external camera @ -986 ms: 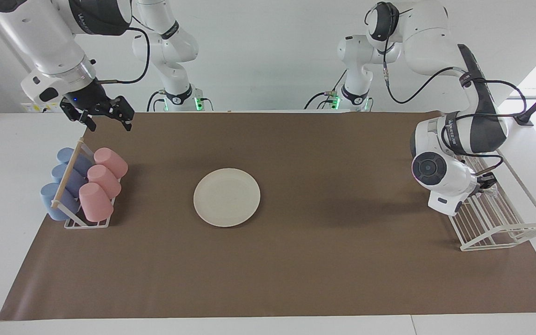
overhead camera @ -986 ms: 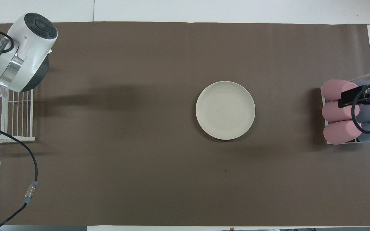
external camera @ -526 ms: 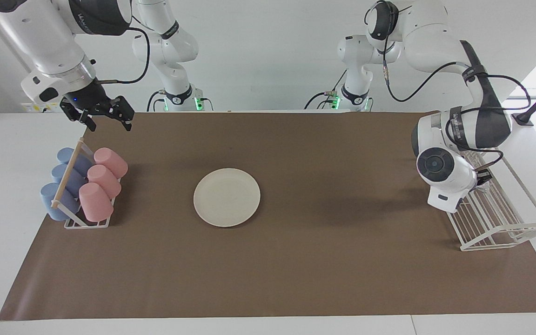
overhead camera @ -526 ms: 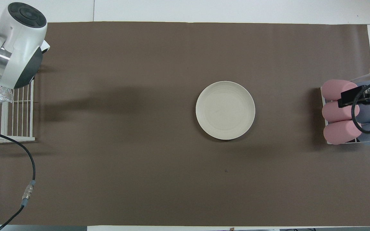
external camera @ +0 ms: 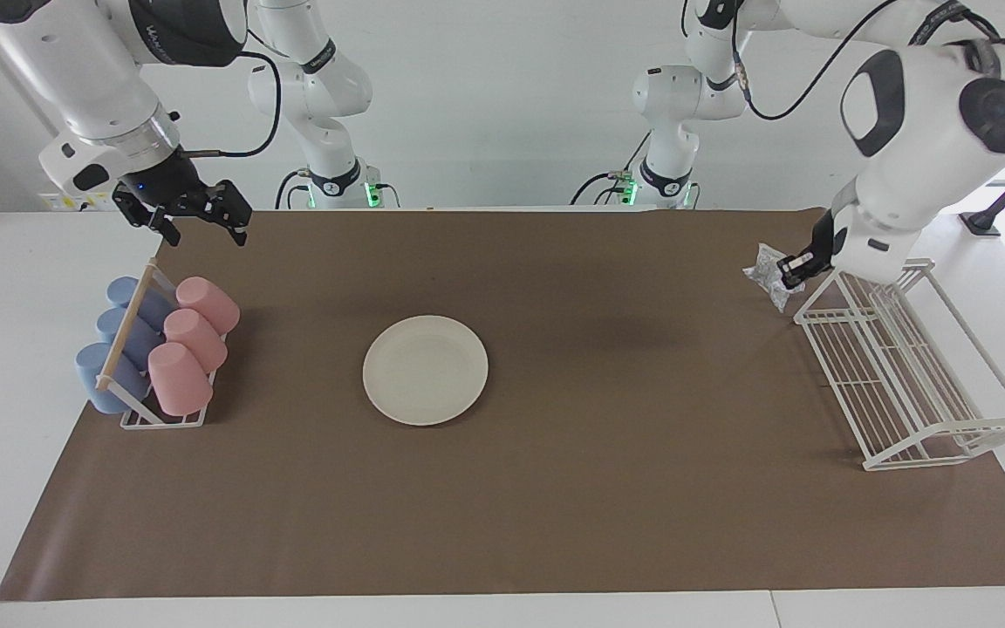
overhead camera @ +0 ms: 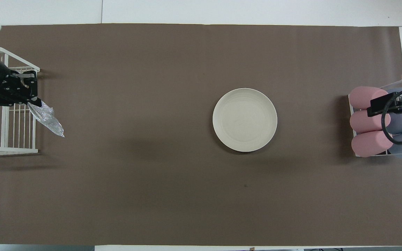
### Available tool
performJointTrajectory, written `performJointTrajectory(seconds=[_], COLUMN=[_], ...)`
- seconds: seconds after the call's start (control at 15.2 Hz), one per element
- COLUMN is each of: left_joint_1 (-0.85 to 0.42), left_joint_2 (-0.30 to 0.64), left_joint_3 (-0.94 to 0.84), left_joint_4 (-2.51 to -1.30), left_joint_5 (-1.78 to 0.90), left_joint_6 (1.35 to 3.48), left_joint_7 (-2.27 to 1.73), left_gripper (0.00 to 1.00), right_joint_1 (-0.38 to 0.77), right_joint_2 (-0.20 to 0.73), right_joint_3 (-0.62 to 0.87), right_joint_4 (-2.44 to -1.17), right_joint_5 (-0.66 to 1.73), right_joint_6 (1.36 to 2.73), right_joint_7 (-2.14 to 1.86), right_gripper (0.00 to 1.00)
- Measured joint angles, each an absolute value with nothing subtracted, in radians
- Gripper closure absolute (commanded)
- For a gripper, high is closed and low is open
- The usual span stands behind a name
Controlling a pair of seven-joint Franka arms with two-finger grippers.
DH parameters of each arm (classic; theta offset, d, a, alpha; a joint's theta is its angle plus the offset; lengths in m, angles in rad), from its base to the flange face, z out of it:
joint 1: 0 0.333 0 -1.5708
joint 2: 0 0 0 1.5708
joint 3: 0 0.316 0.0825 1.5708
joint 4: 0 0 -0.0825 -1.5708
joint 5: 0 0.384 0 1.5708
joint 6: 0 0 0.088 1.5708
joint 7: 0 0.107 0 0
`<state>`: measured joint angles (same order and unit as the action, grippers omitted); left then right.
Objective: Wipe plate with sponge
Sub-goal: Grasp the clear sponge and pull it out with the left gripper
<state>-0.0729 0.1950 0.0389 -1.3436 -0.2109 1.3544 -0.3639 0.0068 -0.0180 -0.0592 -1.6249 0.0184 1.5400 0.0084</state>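
One gripper, the left gripper, is pinching the crinkly silver mesh sponge aloft beside the white wire rack; carry-over step, heading next back over the rack. Right gripper is waiting, fingers spread, empty.

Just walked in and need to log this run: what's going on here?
The left gripper holds the silvery sponge in the air, by the end of the white wire rack nearest the robots. The plate sits bare mid-table, not yet wiped. The right gripper waits, fingers open, above the rack of cups.
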Motion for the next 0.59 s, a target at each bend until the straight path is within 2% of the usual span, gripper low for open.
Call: performJointTrajectory(seconds=[0.26,0.59], left_joint_1=[0.024,0.017], left_joint_2=[0.099,-0.050], left_joint_3=[0.046,0.033], left_joint_4=[-1.480,-1.854], left_joint_5=[-0.577,-0.936], left_joint_6=[1.350,1.568], left_joint_7=[-0.363,-0.212], left_gripper=[1.00,1.00], right_joint_1=[0.007,0.012], right_joint_2=[-0.018,-0.024], right_joint_3=[-0.056,0.010], right_joint_4=[-1.625,-1.625], right_joint_5=[0.019,0.031], right_joint_6=[1.527,1.466], right_joint_7=[0.118,0.395], right_gripper=[0.00,0.00])
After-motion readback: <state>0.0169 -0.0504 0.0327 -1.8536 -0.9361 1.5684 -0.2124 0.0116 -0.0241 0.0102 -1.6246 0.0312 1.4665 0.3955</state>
